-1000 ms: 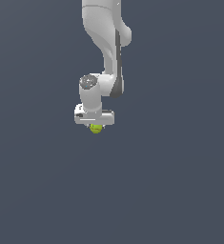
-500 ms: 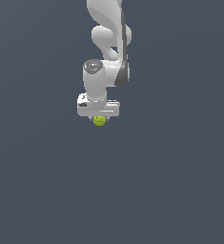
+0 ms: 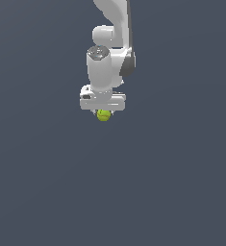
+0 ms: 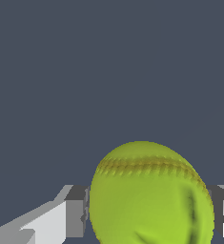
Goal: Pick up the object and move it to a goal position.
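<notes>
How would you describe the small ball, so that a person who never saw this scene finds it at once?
Find the white robot arm reaching down from the top of the exterior view, and follow it to its gripper. The ball sits directly under it, between the fingers. It is the only yellow-green thing, with a stitched seam, against plain dark grey.

A plain, flat backdrop (image 3: 182,182) of dark slate grey-blue fills the exterior view from edge to edge. It carries no texture, seam or horizon line, so floor and wall cannot be told apart. Lighting is soft and even, with a barely lighter tone toward the lower part. The wrist view shows the same uniform dark grey-blue backdrop across its upper area.
</notes>
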Action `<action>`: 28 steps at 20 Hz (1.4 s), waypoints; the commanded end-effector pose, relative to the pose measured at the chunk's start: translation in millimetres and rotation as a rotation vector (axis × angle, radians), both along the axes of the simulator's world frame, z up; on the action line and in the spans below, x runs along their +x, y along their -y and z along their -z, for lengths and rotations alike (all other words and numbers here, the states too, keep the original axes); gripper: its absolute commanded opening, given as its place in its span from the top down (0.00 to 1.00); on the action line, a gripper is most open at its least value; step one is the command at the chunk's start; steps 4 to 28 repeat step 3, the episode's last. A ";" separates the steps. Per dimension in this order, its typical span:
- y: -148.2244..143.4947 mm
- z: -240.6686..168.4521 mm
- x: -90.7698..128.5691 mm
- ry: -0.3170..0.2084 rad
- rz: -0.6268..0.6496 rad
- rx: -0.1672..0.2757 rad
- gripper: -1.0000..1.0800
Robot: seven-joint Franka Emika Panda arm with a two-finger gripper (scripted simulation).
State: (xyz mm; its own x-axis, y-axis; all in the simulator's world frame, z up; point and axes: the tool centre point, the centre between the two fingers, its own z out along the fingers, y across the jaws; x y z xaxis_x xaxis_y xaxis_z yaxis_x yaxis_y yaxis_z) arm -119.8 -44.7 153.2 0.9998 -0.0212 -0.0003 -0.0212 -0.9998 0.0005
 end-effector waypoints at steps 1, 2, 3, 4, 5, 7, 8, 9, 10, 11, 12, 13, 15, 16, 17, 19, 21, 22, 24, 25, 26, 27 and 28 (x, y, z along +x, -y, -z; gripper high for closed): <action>-1.8 -4.9 0.0 0.000 0.000 0.000 1.00; -2.1 -5.5 0.1 0.000 0.000 0.000 1.00; -2.2 -5.7 0.2 0.000 0.000 0.000 1.00; -2.2 -5.7 0.2 0.000 0.000 0.000 1.00; -2.2 -5.7 0.2 0.000 0.000 0.000 1.00; -2.2 -5.7 0.2 0.000 0.000 0.000 1.00; -2.2 -5.7 0.2 0.000 0.000 0.000 1.00; -2.2 -5.7 0.2 0.000 0.000 0.000 1.00; -2.2 -5.7 0.2 0.000 0.000 0.000 1.00; -2.2 -5.7 0.2 0.000 0.000 0.000 1.00; -2.2 -5.7 0.2 0.000 0.000 0.000 1.00; -2.2 -5.7 0.2 0.000 0.000 0.000 1.00; -2.2 -5.7 0.2 0.000 0.000 0.000 1.00; -2.2 -5.7 0.2 0.000 0.000 0.000 1.00; -2.2 -5.7 0.2 0.000 0.000 0.000 1.00; -2.2 -5.7 0.2 0.000 0.000 0.000 1.00; -2.2 -5.7 0.2 0.000 0.000 0.000 1.00; -2.2 -5.7 0.2 0.000 0.000 0.000 1.00; -2.2 -5.7 0.2 0.000 0.000 0.000 1.00; -2.2 -5.7 0.2 0.000 0.000 0.000 1.00; -2.2 -5.7 0.2 0.000 0.000 0.000 1.00; -2.2 -5.7 0.2 0.000 0.000 0.000 1.00; -2.2 -5.7 0.2 0.000 0.000 0.000 1.00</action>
